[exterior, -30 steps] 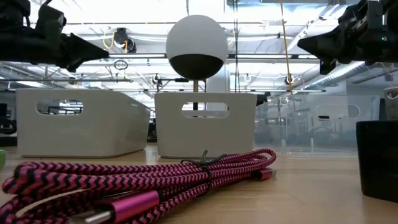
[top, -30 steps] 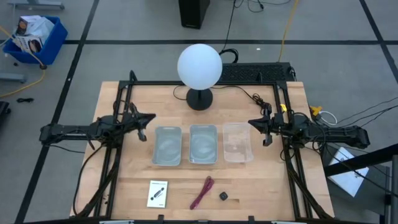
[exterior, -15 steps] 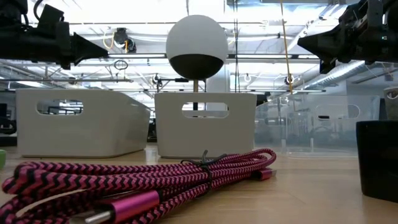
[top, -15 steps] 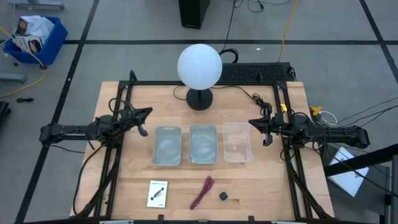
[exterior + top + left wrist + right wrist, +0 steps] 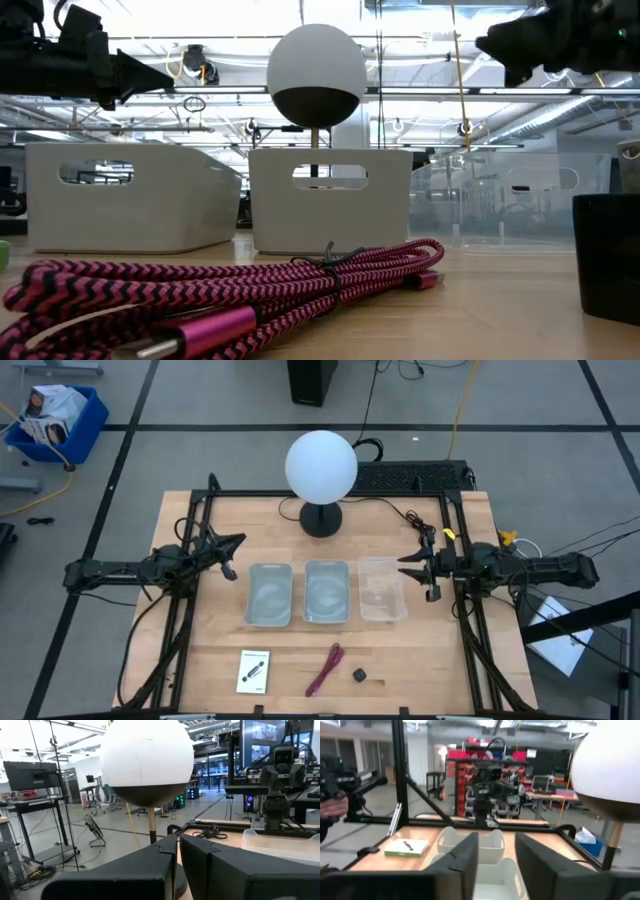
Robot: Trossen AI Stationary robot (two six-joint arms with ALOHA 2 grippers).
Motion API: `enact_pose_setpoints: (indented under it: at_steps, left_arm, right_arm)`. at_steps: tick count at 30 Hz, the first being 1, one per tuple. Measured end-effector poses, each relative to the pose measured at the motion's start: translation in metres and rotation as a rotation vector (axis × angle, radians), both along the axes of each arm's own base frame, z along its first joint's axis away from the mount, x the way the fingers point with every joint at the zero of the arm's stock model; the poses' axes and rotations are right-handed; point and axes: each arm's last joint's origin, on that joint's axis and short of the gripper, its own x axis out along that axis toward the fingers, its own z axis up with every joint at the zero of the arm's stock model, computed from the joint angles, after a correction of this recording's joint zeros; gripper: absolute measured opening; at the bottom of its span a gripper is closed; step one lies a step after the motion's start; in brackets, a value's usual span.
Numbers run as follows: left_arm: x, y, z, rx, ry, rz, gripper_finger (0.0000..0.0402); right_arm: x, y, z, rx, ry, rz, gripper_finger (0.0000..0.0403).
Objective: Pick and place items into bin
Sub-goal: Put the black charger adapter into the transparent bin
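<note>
Right end effector (image 5: 428, 576), fingers spread, hovers beside the clear plastic bin (image 5: 383, 589) and risks clipping its rim on descent.

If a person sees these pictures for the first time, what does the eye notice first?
First the big white globe lamp at the table's far middle, behind a row of three bins. Then the dark red cord bundle at the near edge, between the white card and the tiny black cube.
</note>
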Motion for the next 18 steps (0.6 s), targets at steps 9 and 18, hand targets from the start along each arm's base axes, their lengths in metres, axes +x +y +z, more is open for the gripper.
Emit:
enact_pose_setpoints:
  at_steps: [9, 18]
  left_arm:
    - [0.000, 0.000, -0.001, -0.019, 0.000, -0.004, 0.0031]
    - [0.000, 0.000, 0.000, -0.018, -0.015, -0.005, 0.0031]
  right_arm:
    - [0.030, 0.029, 0.052, -0.114, 0.118, 0.002, 0.0229]
    - [0.068, 0.083, 0.080, -0.192, 0.355, 0.083, 0.0235]
